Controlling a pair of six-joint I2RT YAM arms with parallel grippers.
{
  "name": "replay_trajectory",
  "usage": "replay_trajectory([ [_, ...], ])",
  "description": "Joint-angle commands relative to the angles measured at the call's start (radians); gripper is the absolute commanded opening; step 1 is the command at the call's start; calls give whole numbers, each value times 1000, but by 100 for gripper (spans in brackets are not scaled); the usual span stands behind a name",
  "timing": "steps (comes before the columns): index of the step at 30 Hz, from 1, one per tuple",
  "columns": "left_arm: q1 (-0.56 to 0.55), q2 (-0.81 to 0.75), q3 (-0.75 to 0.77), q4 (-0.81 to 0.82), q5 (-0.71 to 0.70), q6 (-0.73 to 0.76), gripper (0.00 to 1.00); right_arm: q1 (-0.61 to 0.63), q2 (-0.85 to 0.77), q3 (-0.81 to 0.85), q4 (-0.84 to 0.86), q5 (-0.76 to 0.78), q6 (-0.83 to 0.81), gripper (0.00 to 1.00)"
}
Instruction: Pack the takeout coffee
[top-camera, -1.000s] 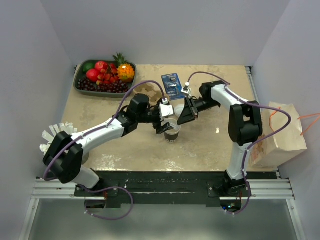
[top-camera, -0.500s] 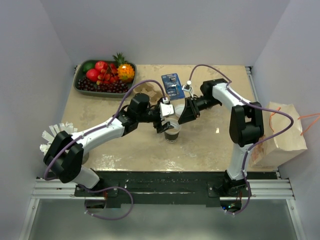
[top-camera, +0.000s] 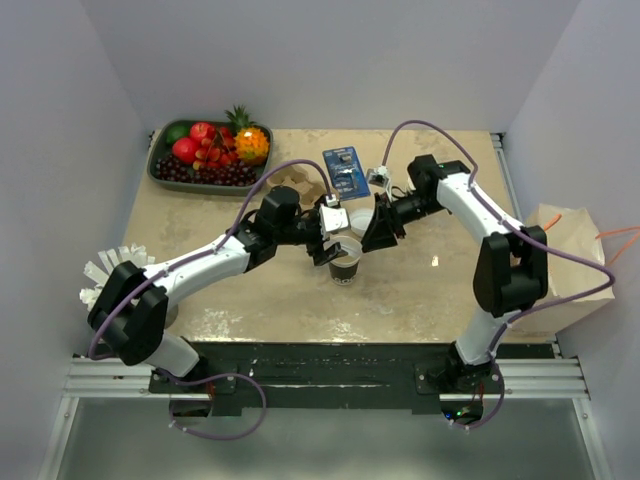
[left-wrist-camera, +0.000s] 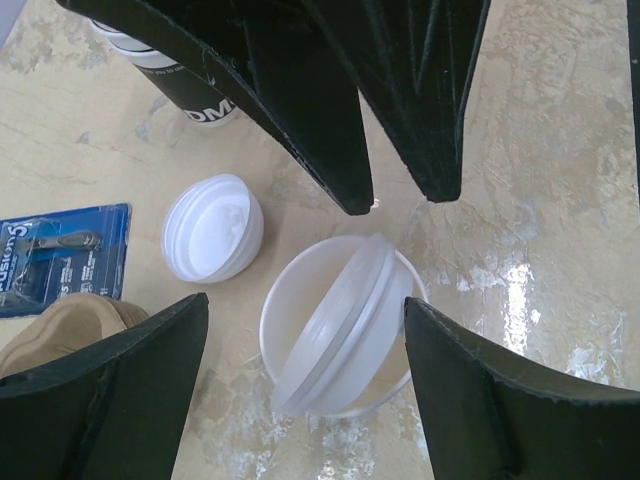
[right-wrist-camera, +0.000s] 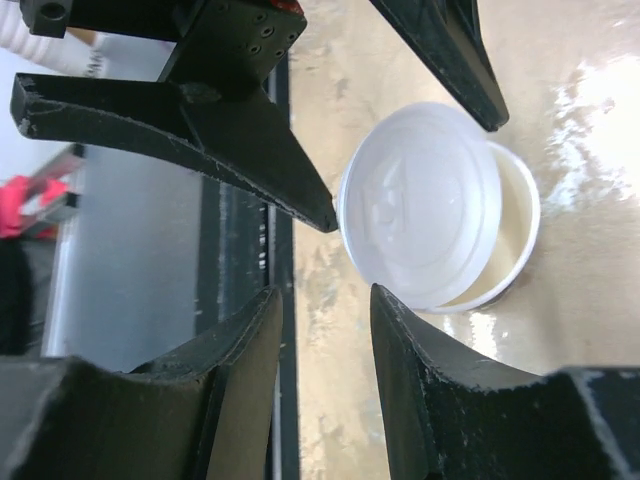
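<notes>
Top view: table (top-camera: 420, 290) largely plain. Takeout coffee (top-camera: 345, 270) stands mid-table, its upper part masked by both grippers, lid hard to make out.

Left wrist view: razor pack (left-wrist-camera: 60, 250) cut off at the frame edge. Lid (left-wrist-camera: 335, 330) lies tilted across the cup's rim, not seated. Second white lid (left-wrist-camera: 212, 228) flat on the table beside the cup.

Left gripper (left-wrist-camera: 305, 302) fingers spread wide either side of the cup, contact not resolvable.

Right gripper (right-wrist-camera: 322, 292) fingers slightly parted, grasping nothing, tips near the lid's edge.
</notes>
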Motion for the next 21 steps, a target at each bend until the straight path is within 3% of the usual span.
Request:
replay_trajectory([
  [1,-6,5,46,47,4,4,83,30,-124,-61,227,65,87,45],
  [7,-6,2,49,35,2,9,82,89,-170,-108,356,135,118,46],
  [21,-7,-5,46,24,-1,12,82,115,-80,-30,281,125,73,41],
])
